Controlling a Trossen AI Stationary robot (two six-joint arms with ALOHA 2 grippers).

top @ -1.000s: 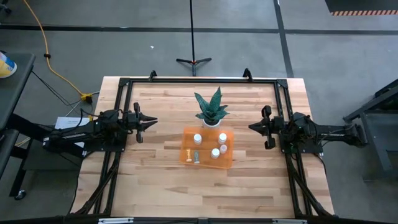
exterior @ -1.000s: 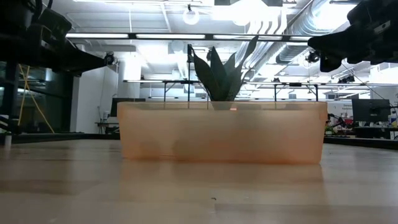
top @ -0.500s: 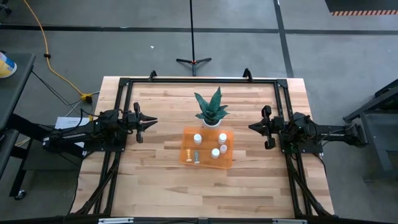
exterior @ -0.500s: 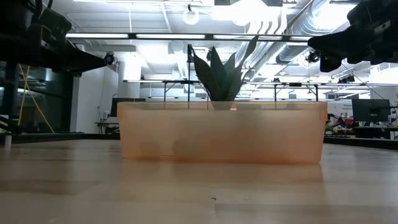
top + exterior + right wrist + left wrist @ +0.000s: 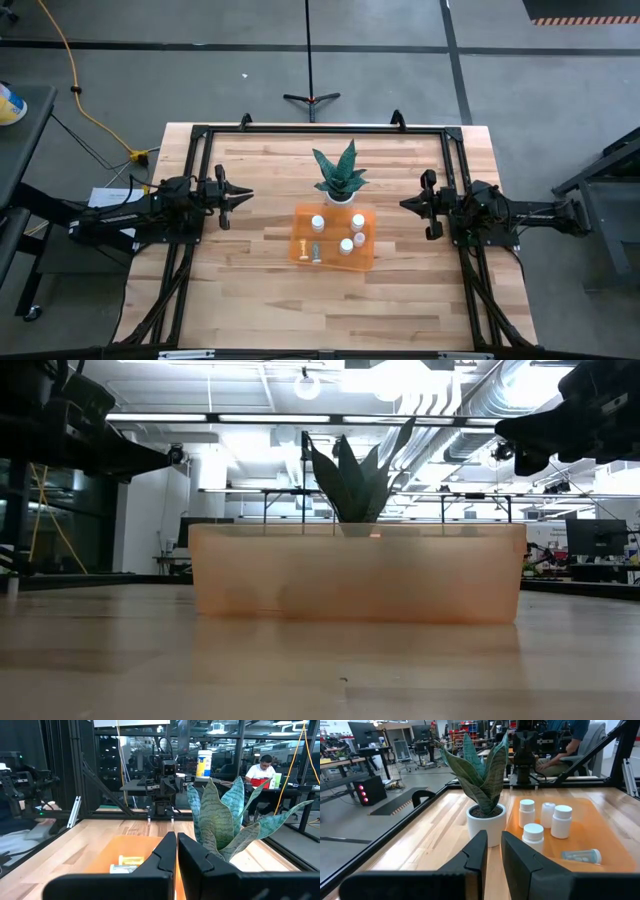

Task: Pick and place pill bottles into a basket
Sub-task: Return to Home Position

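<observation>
Several white pill bottles (image 5: 346, 246) stand upright inside the translucent orange basket (image 5: 368, 258) at the table's middle; they also show in the left wrist view (image 5: 562, 821). A clear bottle (image 5: 580, 855) lies on its side on the basket floor. My left gripper (image 5: 247, 196) is partly open and empty, above the table to the left of the basket. My right gripper (image 5: 404, 205) is shut and empty, above the table to the basket's right. In the low view the basket's near wall (image 5: 355, 572) hides the bottles.
A spiky green plant in a white pot (image 5: 340, 175) stands just behind the basket's far wall; it also shows in the left wrist view (image 5: 485, 822). A black frame (image 5: 320, 130) runs round the table edges. Bare wood lies on the near side of the basket.
</observation>
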